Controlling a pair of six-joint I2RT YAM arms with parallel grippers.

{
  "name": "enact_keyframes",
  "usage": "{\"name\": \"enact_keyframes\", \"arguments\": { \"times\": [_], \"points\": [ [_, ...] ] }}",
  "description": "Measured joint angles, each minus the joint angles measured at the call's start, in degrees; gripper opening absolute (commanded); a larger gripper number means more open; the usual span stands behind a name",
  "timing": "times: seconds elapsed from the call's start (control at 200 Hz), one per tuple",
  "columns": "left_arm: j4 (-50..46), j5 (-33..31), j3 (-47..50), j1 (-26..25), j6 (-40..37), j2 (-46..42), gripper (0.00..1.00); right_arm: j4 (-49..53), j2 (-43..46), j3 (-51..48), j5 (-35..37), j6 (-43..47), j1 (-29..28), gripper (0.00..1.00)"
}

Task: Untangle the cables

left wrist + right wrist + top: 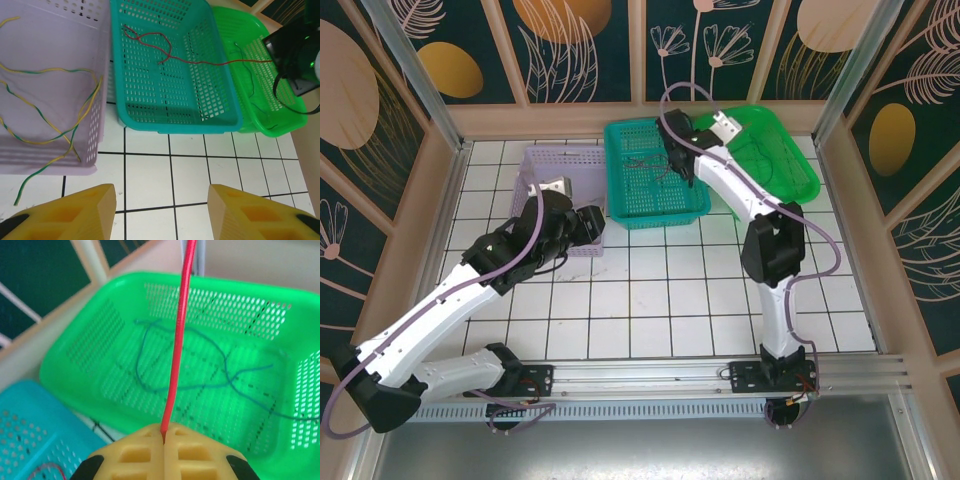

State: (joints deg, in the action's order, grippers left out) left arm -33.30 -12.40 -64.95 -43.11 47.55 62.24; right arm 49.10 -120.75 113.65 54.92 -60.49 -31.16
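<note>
My left arm (430, 318) and right arm (778, 315) are white tubes with chunky black joints. A thin purple-grey cable (836, 250) runs along each one. My black bases (515, 380) are at seven and five o'clock in the top view. My left pincer (160, 216) has fat yellow fingers (75, 217) with square dents. My right pincer (164, 440) is yellow too, with black bits at seven and five o'clock.

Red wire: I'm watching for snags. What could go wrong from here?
The red wire, pinched by the right gripper, ends in a loop in the teal basket; pulling may knot it or catch the mesh.
A yellow-green wire hangs out of the lilac basket near the open left gripper and could be dragged.
</note>
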Motion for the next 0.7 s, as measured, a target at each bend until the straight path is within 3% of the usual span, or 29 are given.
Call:
{"name": "enact_keyframes", "arguments": {
  "times": [0.36, 0.561, 0.696],
  "points": [
    [0.28, 1.44, 1.16, 0.00, 0.13, 0.28, 0.51, 0.26, 0.04, -7.61, -4.15, 9.18, -12.09, 0.00],
    [0.57, 1.90, 1.20, 0.00, 0.13, 0.48, 0.51, -0.83, -0.26, -8.92, -10.27, 17.33, -11.43, 0.00],
    [0.55, 2.08, 1.20, 0.00, 0.11, 0.48, 0.52, -2.29, -1.31, -8.92, -19.10, 23.54, -8.07, 0.00]
  ]
}}
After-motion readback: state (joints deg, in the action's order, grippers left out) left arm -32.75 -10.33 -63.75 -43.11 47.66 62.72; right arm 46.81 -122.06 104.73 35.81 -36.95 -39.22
